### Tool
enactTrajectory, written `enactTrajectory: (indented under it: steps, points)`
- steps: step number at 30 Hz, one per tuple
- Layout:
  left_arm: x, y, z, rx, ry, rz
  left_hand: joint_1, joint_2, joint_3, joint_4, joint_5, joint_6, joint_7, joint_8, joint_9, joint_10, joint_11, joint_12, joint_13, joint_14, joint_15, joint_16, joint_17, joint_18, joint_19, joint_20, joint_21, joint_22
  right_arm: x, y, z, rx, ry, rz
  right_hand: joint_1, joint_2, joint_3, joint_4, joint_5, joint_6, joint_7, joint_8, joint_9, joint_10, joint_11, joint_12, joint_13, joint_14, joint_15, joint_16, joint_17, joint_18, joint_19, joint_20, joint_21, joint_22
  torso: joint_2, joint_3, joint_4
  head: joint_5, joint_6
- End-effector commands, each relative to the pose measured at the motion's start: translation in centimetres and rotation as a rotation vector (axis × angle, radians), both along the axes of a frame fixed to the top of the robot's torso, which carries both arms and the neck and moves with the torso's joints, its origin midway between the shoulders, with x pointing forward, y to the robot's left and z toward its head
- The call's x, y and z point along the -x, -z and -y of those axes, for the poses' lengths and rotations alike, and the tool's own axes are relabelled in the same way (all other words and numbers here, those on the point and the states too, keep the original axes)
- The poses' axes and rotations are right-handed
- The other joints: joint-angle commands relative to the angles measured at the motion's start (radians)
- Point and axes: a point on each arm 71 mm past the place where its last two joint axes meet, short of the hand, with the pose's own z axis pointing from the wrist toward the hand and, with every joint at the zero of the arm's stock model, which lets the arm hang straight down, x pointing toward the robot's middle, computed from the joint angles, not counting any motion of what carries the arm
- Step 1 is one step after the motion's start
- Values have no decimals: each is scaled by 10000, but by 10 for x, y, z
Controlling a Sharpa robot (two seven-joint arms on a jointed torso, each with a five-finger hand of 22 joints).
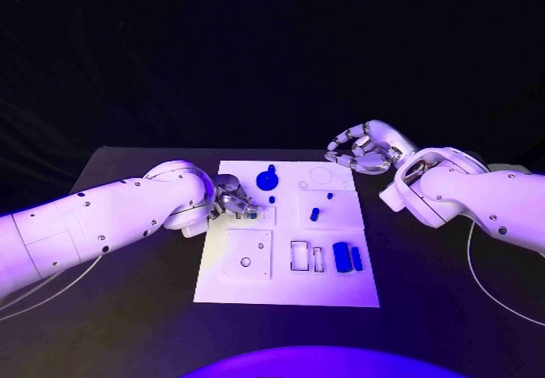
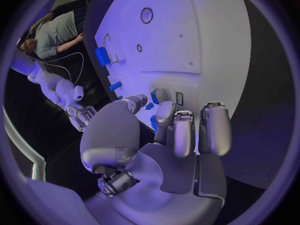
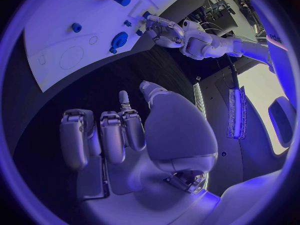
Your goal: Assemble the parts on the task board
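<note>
1. White task board (image 1: 290, 285) lies in the middle of the black bench (image 1: 136, 315), and I have both arms brought in over its far half.
2. My left hand (image 1: 231, 198) is down at the board's left edge. In the left wrist view its fingers (image 2: 184, 131) are curled toward the plate, with the thumb near a small blue piece (image 2: 154, 96). I cannot tell whether anything is pinched there, so I treat that grasp as unconfirmed.
3. My right hand (image 1: 365, 147) hangs above the bench just past the board's far right corner. Its fingers (image 3: 112, 135) are loosely curled, apart from one another, and hold nothing. I judge it is parked there to stay out of the left hand's way.
4. Blue parts are spread over the board: a round knob-like piece (image 1: 267, 179) near the far edge, a small peg (image 1: 315, 213) near the middle, and two upright blue blocks (image 1: 346, 257) side by side toward the right, beside two empty rectangular slots (image 1: 305, 256).
5. A square panel (image 1: 249, 253) with small holes sits on the board's near left, with no part in it.
6. My reading is that assembly is at an early stage, since most pieces look unseated. Next I would confirm the left hand's pinch before lifting, because a small piece could slip from curled fingers unnoticed.
</note>
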Motion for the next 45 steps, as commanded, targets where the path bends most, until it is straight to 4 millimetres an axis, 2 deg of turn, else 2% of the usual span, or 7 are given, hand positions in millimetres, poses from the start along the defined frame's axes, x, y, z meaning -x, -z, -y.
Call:
enactTrajectory:
  steps: [1,11,16,18,23,29,45]
  points:
    - [2,-9,3,287,151,-145,-7,-48,-81,0,28,-24,9,-54,10,-43,10,-69,-110,1060,-56,34,2577,-36,-13,-44,-32,-16,0,0,1,33,-36,64,-124,-19,-3,62,11,40,4,68,-2,-10,-27,-42,1372,863,-41,-68,1829,-23,456,-74,-56,1816,-14,0,8,-10,33]
    - [-10,-51,-10,388,165,461,122,7,-372,26,63,-477,239,-651,-289,-481,196,-492,-663,1031,87,-19,2483,-30,-36,47,-78,-72,-1,1,3,60,36,37,-124,-19,-3,62,11,40,4,68,-2,-10,-27,-42,1372,863,-41,-68,1829,-23,456,-74,-56,1816,-18,8,-32,21,118]
    - [-24,-64,-20,179,-18,605,267,123,-604,23,58,-873,576,-1634,-1021,-875,487,-876,-1208,1019,337,-42,2442,-17,-68,252,-124,-126,-1,1,3,60,42,34,-124,-19,-3,62,11,40,4,68,-2,-10,-27,-42,1372,863,-41,-68,1829,-23,456,-74,-56,1816,-11,-7,-10,31,182]
    - [-32,-67,-24,106,-177,647,285,136,-626,24,60,-881,597,-1698,-1081,-892,508,-890,-1232,1019,355,-42,2442,-16,-69,268,-124,-125,-1,1,3,63,52,31,-124,-19,-3,62,11,40,4,68,-2,-10,-27,-42,1372,863,-41,-68,1829,-23,456,-74,-56,1816,-5,-26,11,12,209]
    - [-48,-70,-31,-280,-419,793,298,128,-670,26,50,-882,622,-1766,-1149,-978,533,-974,-1355,1022,378,-35,2454,-13,-76,287,-131,-135,-1,2,2,61,38,23,-124,-19,-3,62,11,40,4,68,-2,-10,-27,-42,1372,863,-41,-68,1829,-23,456,-74,-56,1816,3,1,-32,123,243]
    - [-64,-66,-37,-776,-601,724,305,123,-692,26,44,-884,634,-1797,-1180,-1026,545,-1019,-1417,1023,389,-34,2456,-5,-94,297,-152,-174,-2,2,1,50,5,15,-124,-19,-3,62,11,40,4,68,-2,-10,-27,-42,1372,863,-41,-68,1829,-23,456,-74,-56,1816,34,-8,-46,224,305]
    - [-80,-39,-33,-1639,-466,-32,422,117,-758,14,27,-892,682,-1915,-1302,-1207,593,-1161,-1602,1032,437,-15,2489,26,-170,337,-234,-315,-1,2,-3,24,-77,7,-131,-15,9,49,13,39,0,77,-1,-6,-30,-39,1375,862,-44,-70,1823,-21,454,-77,-63,1813,19,-1,-40,307,222]
